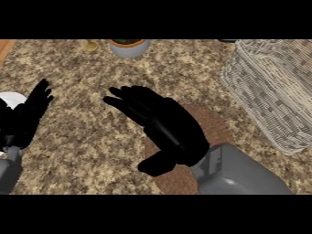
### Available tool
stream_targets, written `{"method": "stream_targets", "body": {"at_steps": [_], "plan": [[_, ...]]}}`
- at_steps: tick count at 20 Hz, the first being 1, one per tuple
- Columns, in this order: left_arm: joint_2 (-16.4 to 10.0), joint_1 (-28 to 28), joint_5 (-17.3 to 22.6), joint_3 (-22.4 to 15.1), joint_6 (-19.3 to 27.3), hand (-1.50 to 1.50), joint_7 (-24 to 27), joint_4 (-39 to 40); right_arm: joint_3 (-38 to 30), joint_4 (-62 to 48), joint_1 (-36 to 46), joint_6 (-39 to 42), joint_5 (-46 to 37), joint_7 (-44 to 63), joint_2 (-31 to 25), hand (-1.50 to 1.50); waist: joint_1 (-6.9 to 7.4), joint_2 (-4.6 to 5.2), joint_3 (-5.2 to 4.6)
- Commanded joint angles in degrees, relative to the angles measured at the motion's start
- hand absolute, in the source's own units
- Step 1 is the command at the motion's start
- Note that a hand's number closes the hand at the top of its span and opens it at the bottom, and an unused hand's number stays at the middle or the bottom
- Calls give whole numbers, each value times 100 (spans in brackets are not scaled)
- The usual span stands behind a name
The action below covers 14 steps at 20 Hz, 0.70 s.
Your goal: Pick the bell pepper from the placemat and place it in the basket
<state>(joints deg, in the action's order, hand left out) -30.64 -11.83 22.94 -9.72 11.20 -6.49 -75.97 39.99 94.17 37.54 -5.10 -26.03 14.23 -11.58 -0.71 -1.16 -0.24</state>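
Observation:
My right hand (164, 125) hangs open over the brown placemat (216, 128) in the middle of the view, fingers stretched toward the upper left, thumb low at the left. It covers most of the mat. No bell pepper shows anywhere; whatever lies under the hand is hidden. The woven wicker basket (280, 91) stands at the right, about a hand's width from the placemat. At the left edge my left hand (22, 116) rests open with its fingers pointing up.
A white plate (3, 101) sits partly behind the left hand at the left edge. A grey pot with a plant (128, 47) stands at the back, with a small yellowish object (91, 45) beside it. The counter is speckled granite.

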Motion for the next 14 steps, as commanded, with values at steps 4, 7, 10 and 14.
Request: {"method": "stream_targets", "body": {"at_steps": [4,7,10,14], "plan": [[3,189,-68,76,34,0,157,121,-279,366,1221,1418,-959,2706,-610,-150,-148,-41,-14],[63,110,-74,-1,-9,0,13,-26,-721,717,1772,2492,-364,3676,-480,-150,-51,18,5],[177,71,-107,13,-73,0,174,247,-977,909,1830,3592,623,4041,-602,-150,-92,55,5],[172,141,-150,27,49,0,-39,-235,-1584,1283,1643,4293,1653,4534,-774,-150,6,59,23]]}}
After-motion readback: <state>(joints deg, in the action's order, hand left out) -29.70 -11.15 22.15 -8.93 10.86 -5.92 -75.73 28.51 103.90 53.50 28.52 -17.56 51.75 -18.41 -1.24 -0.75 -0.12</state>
